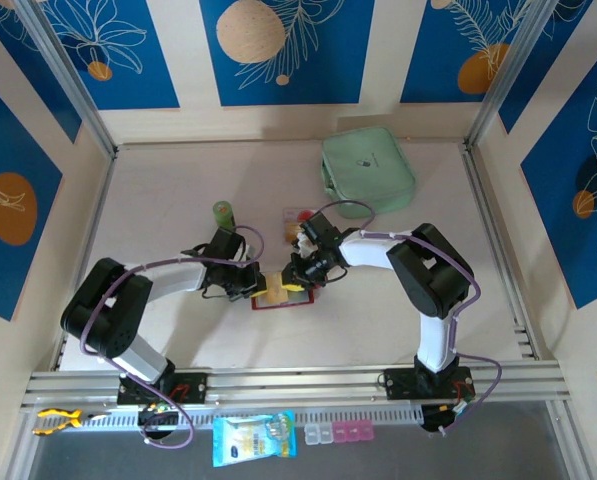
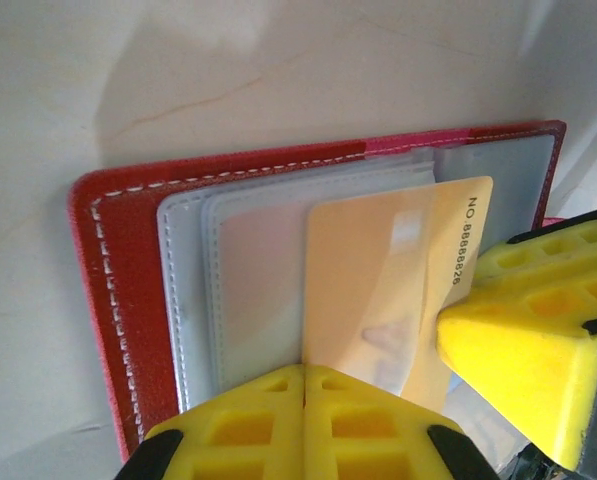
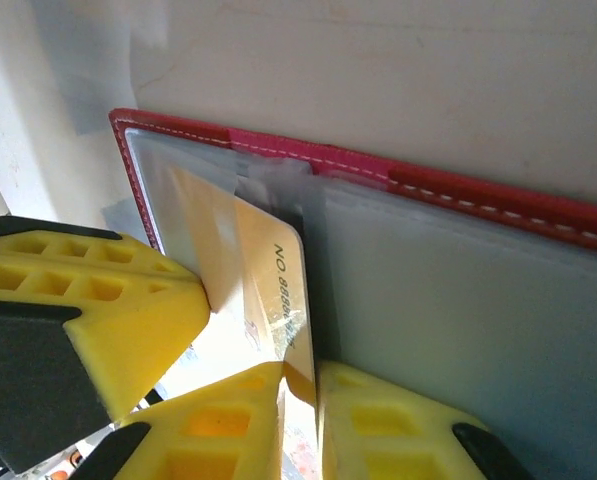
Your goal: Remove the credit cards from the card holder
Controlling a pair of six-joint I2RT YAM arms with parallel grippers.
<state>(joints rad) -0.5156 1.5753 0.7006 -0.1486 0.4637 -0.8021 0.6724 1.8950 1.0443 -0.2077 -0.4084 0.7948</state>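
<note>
Left end effector (image 2: 304, 378): fully closed, tips on the open card holder (image 2: 118, 280). Right end effector (image 3: 300, 380): closing on 1 tan-orange credit card (image 3: 248, 262) at its corner.

Seen from above, the card holder (image 1: 276, 298) lies mostly under the left gripper (image 1: 256, 285) and right gripper (image 1: 296, 274). Its sleeves are too small to make out. Farther off, a pinkish card (image 1: 296, 213) sits partly behind the right arm (image 1: 378, 245), its print unreadable. In the left wrist view the orange card (image 2: 368, 280) has one edge hidden under the left gripper's fingers (image 2: 238, 435). Its printed number stops short of a right finger (image 2: 518, 340). In the right wrist view the card's corner disappears between the right gripper's fingers (image 3: 398, 430), and the holder is cut off at the right edge.
</note>
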